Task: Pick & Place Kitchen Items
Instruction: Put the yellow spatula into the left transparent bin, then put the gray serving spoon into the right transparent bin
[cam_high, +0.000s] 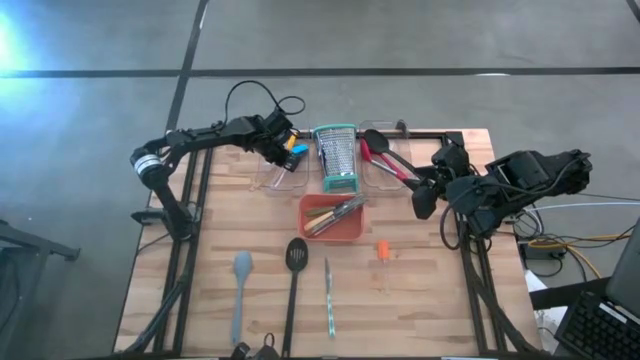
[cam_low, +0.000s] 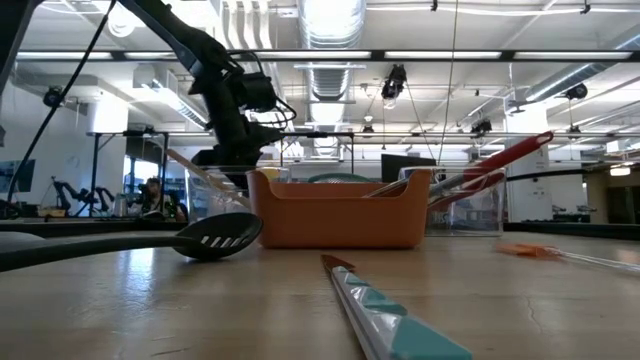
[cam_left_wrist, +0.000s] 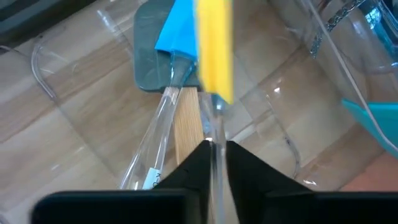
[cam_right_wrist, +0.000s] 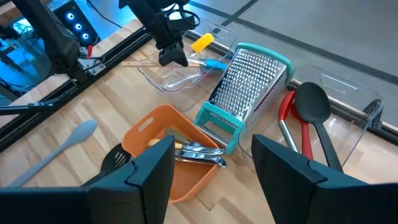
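Left pincer (cam_high: 287, 148), at upper centre-left of the high view, sits over the clear bin (cam_high: 283, 175), clamped on the clear handle of a yellow-headed tool (cam_left_wrist: 214, 56). That tool's long axis runs straight ahead from the fingertips, head pointing away, tilted up above the bin floor. Right pincer (cam_right_wrist: 211, 165) waits at right with its fingers apart, the orange tray (cam_high: 331, 218) near it on the tabletop (cam_high: 420, 300).
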